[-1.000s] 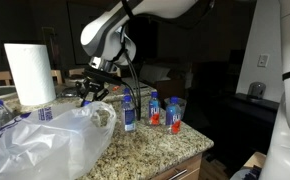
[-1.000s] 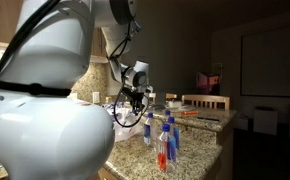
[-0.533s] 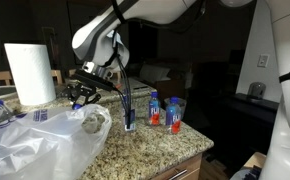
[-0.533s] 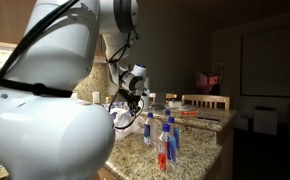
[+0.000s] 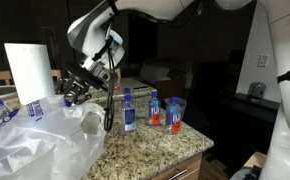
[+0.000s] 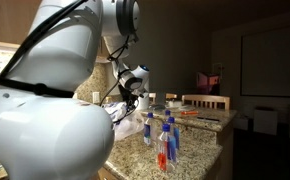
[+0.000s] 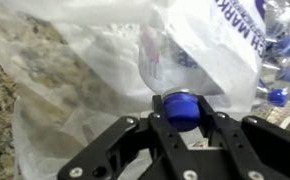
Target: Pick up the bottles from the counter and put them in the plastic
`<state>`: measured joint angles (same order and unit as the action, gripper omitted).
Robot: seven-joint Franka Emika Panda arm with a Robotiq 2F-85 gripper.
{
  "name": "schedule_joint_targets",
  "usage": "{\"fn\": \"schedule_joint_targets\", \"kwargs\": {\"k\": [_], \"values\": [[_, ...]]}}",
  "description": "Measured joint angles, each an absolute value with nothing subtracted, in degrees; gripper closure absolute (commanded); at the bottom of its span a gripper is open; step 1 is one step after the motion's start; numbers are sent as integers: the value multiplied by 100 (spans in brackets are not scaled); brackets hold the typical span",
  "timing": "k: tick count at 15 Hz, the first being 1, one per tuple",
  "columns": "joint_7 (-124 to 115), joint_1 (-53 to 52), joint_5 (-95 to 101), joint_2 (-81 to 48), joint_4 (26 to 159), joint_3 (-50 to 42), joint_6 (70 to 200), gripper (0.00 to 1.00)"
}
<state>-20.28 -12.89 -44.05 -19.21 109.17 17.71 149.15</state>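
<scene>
In the wrist view my gripper (image 7: 182, 106) is shut on the blue cap of a clear bottle (image 7: 177, 60), whose body points away over the crinkled plastic (image 7: 75, 90). More bottles (image 7: 276, 60) with blue caps lie inside the plastic at the right. In an exterior view the gripper (image 5: 73, 92) hangs above the plastic (image 5: 45, 145), holding the bottle by its cap. Four bottles stand on the granite counter (image 5: 155, 148): one blue-labelled, one just behind it, two clear with red-and-blue labels. They also show as a cluster of bottles (image 6: 166, 138) in an exterior view, right of the gripper (image 6: 126, 100).
A tall white paper towel roll (image 5: 30, 72) stands behind the plastic. A black cable (image 5: 109, 112) dangles from the arm between the plastic and the standing bottles. The counter's front edge (image 5: 175, 165) drops off just past the bottles. Dark furniture stands behind.
My gripper has swung away from the standing bottles and over the plastic, carrying the bottle by its cap. The bottles on the counter have not moved.
</scene>
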Motion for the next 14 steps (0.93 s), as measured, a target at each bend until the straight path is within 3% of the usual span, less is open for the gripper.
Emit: {"fn": "schedule_joint_targets", "kwargs": {"k": [1,2,3,5,10,14], "values": [[-1920,-1285,-4683,-1916,10829,1800,14915,90],[-1854,-1292,-4873,-1913,10745,1816,14915,77],[-1822,-1307,-4971,-1914,10681,1824,14913,40],[-1804,-1359,-5011,-1916,10626,1837,14906,34],[-1685,-1557,-5011,-1977,10622,1884,14821,3],[-1597,-1636,-4915,-1979,10620,1849,14806,0]]}}
